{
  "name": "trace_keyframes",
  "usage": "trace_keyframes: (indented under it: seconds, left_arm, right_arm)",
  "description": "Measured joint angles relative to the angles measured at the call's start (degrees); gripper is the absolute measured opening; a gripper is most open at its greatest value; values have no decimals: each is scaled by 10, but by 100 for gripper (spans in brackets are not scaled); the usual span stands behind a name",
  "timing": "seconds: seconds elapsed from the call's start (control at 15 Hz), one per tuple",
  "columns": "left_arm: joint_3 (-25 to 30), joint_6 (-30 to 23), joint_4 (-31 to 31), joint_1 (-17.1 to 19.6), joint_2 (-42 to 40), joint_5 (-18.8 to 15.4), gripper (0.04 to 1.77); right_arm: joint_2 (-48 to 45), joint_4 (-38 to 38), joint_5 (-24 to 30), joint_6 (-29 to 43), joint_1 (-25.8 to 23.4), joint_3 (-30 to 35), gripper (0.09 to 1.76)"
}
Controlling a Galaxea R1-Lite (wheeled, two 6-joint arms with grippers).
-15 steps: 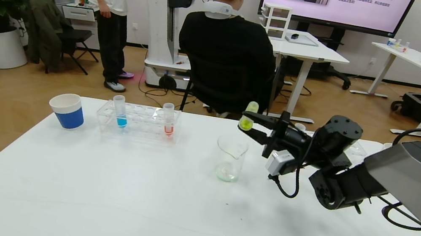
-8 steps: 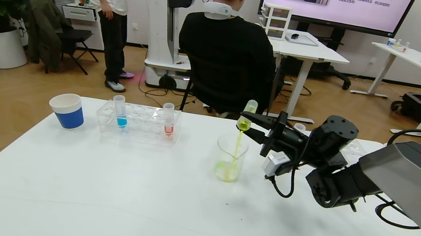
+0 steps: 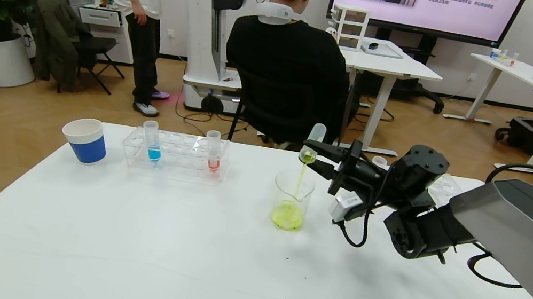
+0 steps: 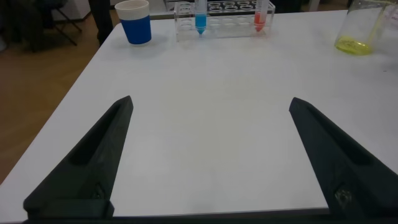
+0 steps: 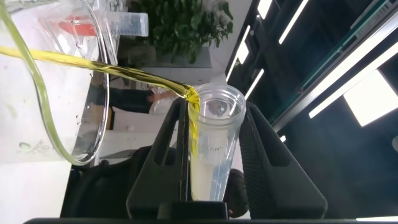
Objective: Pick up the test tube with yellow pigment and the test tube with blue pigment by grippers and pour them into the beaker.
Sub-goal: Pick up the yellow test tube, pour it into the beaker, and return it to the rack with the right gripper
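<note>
on the white table (image 3: 203, 269) my right gripper (image 3: 315, 159) clamped the test tube with yellow pigment (image 3: 313, 141), tipped mouth-down over the beaker (image 3: 291, 201) near the far edge, yellow streaming in. my left gripper (image 4: 208, 155) hovered with fingers spread over the near side. the test tube with blue pigment (image 3: 152, 140) stood racked toward the far left corner.
</note>
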Motion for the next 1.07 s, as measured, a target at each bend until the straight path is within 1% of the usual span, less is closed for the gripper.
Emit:
trace_keyframes:
  seconds: [0.13, 0.67, 0.87, 1.07]
  left_arm:
    - [0, 0, 0, 0, 0, 0, 175]
    - [0, 0, 0, 0, 0, 0, 175]
    - [0, 0, 0, 0, 0, 0, 175]
    - [0, 0, 0, 0, 0, 0, 175]
  right_arm:
    - [3, 1, 1, -7, 0, -4, 52]
    - [6, 11, 14, -73, -1, -6, 52]
    - [6, 13, 14, -76, -1, -6, 52]
    - [-1, 40, 12, -69, 0, -8, 52]
